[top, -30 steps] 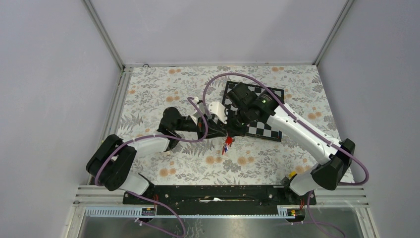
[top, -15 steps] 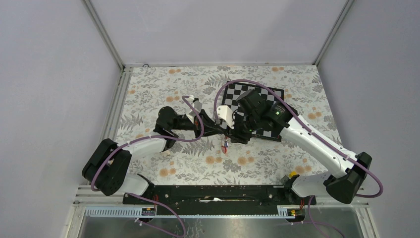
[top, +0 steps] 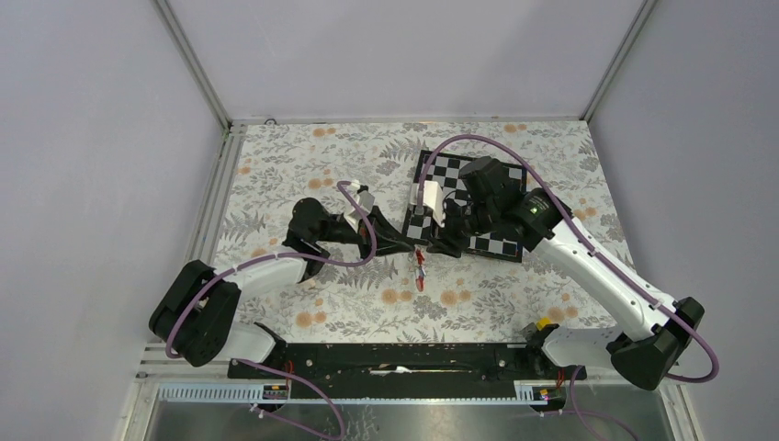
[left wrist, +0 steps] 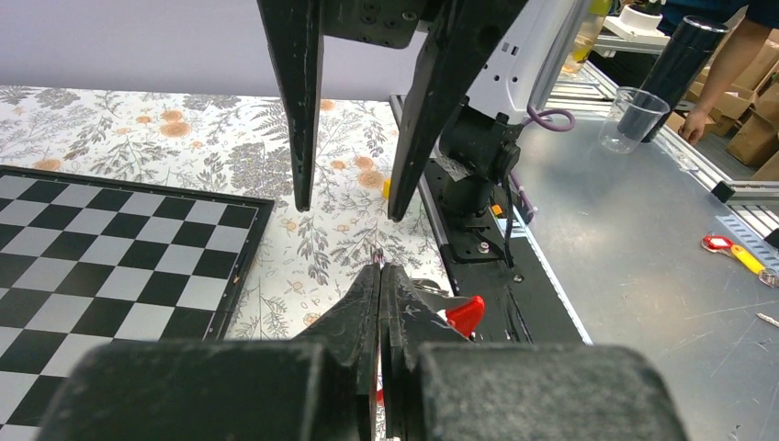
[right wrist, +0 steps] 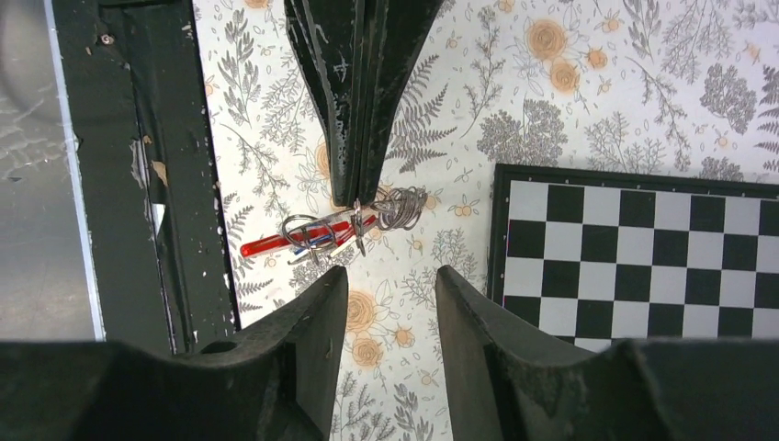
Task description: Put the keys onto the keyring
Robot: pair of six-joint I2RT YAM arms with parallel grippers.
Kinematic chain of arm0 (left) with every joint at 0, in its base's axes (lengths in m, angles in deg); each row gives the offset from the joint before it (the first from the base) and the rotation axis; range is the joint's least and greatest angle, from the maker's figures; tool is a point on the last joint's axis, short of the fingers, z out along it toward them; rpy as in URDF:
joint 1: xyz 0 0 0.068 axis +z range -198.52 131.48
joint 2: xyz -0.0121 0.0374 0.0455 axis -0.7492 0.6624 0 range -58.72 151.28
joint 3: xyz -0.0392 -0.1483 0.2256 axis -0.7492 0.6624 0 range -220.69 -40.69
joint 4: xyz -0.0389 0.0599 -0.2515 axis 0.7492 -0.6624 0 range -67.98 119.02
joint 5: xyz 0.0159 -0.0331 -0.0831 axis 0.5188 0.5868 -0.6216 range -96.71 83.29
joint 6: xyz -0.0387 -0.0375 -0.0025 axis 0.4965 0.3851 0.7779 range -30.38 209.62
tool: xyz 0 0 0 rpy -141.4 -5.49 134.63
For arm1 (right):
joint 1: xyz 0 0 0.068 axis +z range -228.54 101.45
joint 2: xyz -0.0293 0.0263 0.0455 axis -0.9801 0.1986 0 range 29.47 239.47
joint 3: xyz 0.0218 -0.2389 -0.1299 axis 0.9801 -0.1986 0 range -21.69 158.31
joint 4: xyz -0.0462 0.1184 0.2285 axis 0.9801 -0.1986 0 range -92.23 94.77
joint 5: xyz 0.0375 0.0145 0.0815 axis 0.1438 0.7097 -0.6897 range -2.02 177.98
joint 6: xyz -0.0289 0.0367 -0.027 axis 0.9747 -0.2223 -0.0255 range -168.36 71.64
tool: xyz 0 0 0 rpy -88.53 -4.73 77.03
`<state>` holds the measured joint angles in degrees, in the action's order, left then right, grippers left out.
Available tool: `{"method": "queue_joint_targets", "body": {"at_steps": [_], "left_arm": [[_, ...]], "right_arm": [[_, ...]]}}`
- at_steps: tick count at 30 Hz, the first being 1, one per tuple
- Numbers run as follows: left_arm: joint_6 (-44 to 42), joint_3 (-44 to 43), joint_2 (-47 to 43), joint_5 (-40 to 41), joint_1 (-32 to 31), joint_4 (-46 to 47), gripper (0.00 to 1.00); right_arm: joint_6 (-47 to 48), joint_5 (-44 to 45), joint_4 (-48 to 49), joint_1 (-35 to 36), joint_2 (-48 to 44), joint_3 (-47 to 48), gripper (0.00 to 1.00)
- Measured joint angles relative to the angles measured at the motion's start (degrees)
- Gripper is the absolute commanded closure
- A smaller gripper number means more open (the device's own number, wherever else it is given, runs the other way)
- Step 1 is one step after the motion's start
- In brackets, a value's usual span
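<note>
Left end effector [right wrist: 358, 188] (closed on dangling keyring [right wrist: 310, 235]) faces right end effector [right wrist: 390, 277] head-on; chessboard [right wrist: 643, 266] beside the 2.

Left arm [top: 271, 268] jaws pressed together, right arm [top: 597, 272] jaws parted

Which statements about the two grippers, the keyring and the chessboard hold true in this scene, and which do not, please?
1. The right gripper stands open. True.
2. The left gripper stands open. False: it is shut, pinching the keyring at its tips.
3. The chessboard lies on the floral table cover. True.
4. The right gripper grips the keyring. False: its fingers are apart and clear of it.
</note>
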<state>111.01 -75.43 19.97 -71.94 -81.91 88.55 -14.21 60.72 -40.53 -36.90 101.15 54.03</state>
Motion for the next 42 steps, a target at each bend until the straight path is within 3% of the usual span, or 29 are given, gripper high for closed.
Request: {"method": "queue_joint_targets", "body": {"at_steps": [14, 31, 42], "left_arm": [[-0.2, 0.4, -0.3, -0.8, 0.0, -0.4, 1.00], [-0.2, 0.7, -0.3, -0.8, 0.0, -0.4, 1.00], [-0.2, 0.7, -0.6, -0.8, 0.0, -0.4, 1.00]], "right_arm": [[2.3, -8.4, 1.6, -0.8, -0.3, -3.7, 0.61], [2.6, -8.5, 4.1, -0.8, -0.3, -4.4, 0.77], [2.6, -8.9, 5.6, -0.8, -0.3, -6.3, 0.92]]}}
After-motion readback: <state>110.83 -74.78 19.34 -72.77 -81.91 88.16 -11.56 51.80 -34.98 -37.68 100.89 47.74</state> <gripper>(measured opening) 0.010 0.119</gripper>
